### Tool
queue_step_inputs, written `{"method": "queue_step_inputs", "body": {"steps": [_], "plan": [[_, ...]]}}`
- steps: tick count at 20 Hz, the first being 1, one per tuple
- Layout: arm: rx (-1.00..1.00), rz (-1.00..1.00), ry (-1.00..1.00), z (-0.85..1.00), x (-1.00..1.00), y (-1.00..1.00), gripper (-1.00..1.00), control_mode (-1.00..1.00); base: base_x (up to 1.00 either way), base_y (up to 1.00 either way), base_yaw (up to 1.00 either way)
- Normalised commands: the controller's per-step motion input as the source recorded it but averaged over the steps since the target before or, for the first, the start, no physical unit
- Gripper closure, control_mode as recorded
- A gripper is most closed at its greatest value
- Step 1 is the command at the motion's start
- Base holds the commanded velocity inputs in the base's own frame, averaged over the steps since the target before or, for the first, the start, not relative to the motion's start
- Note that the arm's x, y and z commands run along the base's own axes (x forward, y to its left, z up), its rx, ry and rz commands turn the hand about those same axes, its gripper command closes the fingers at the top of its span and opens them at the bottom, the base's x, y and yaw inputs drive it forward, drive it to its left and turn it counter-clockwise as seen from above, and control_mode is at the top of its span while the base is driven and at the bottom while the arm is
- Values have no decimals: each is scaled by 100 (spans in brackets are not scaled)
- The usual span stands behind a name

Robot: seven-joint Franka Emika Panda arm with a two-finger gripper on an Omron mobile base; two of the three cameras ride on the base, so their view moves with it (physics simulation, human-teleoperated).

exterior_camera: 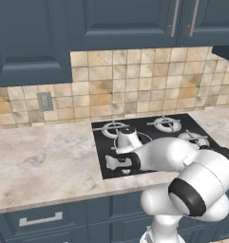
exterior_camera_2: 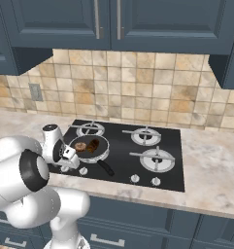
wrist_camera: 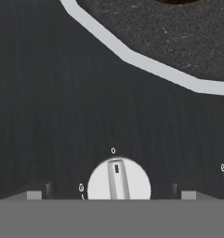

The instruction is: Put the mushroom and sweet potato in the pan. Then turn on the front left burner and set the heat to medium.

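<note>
Closest, tool (wrist_camera: pixel 111 195) poised directly over white stove knob (wrist_camera: pixel 119 180), fingers (wrist_camera: pixel 33 194) spread wide to either side, released and grasping nothing; knob's raised centre bar pointing near the "0" mark, so burner judged off. Knob judged rigid, smooth and somewhat slippery; best pinched across the flat sides of that bar, squarely, then rotated gently to the medium setting. Farther back on the black cooktop (exterior_camera_2: pixel 172 146), pan (exterior_camera_2: pixel 89 150) sitting on front left burner, holding mushroom (exterior_camera_2: pixel 80 146) beside sweet potato (exterior_camera_2: pixel 93 145); marble tabletop (exterior_camera: pixel 40 156) alongside, tiled wall beyond.
</note>
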Motion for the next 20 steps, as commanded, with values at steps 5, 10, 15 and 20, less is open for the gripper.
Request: {"method": "queue_step_inputs", "body": {"steps": [5, 10, 15, 20], "plan": [[0, 0, 0, -18, 0, 0, -100, -100, 0, 0, 0], [0, 0, 0, -6, 0, 0, -100, -100, 0, 0, 0], [0, 0, 0, 0, 0, 0, 100, -100, 0, 0, 0], [0, 0, 0, 0, 0, 0, 100, -100, 0, 0, 0]]}}
